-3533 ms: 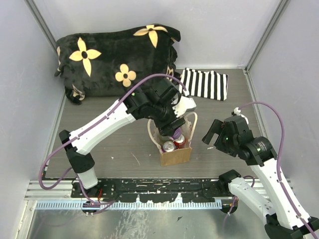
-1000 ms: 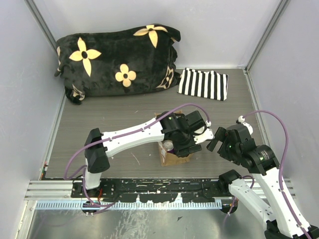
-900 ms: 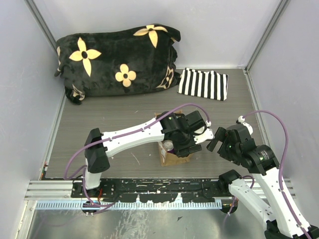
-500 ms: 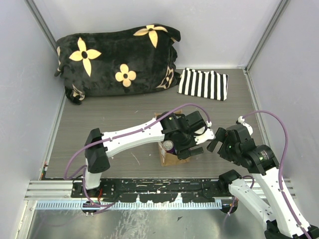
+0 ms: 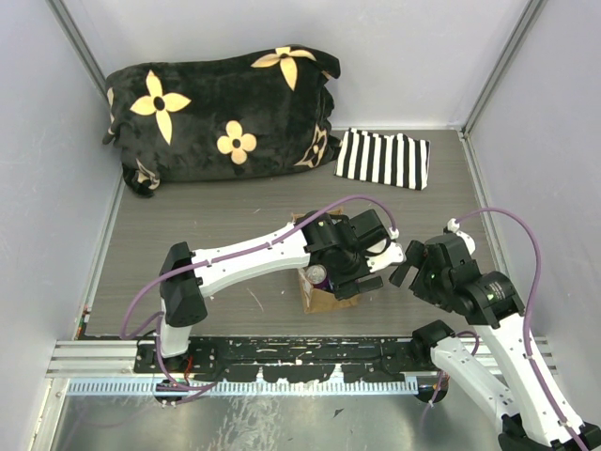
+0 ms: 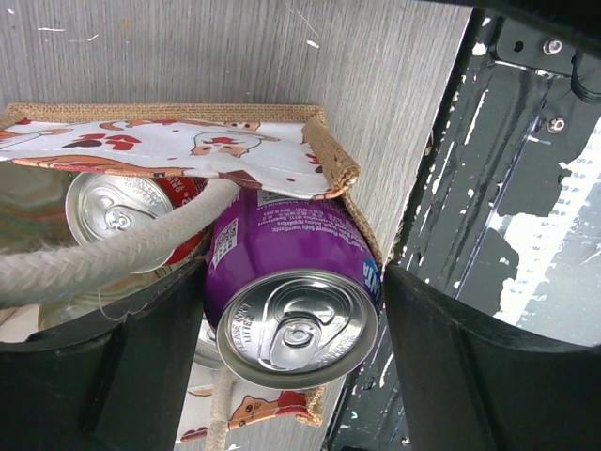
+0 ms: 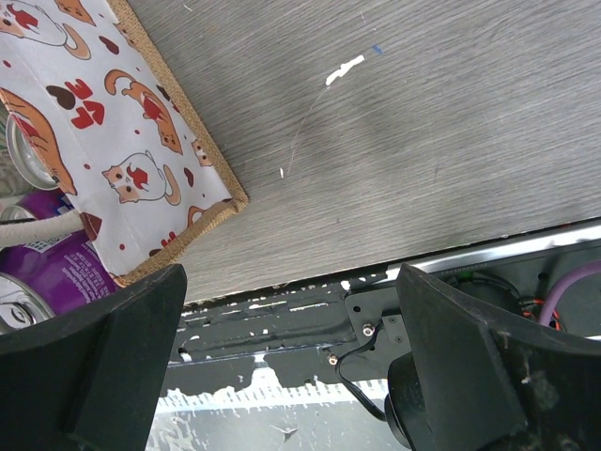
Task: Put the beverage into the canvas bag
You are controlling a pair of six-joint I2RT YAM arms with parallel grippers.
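Note:
The beverage, a purple can [image 6: 291,272], leans tilted in the near corner of the canvas bag [image 6: 333,160], its silver top facing my left wrist camera. A red can [image 6: 122,211] stands beside it under a cream rope handle [image 6: 113,258]. My left gripper [image 6: 296,348] straddles the purple can with its jaws open, a thin gap showing on the right side. From above, that gripper [image 5: 349,272] covers most of the bag [image 5: 324,299]. My right gripper [image 5: 402,268] hovers open just right of the bag, holding nothing; its wrist view shows the bag's cat-print lining [image 7: 141,160].
A black pillow with yellow flowers [image 5: 221,113] lies along the back wall. A black-and-white striped cloth [image 5: 383,158] lies at the back right. The black mounting rail [image 5: 282,352] runs along the near edge, close to the bag. Grey walls enclose the table.
My left arm came down over the bag with the purple can. In the last second its jaws widened off the can. The right arm barely moved.

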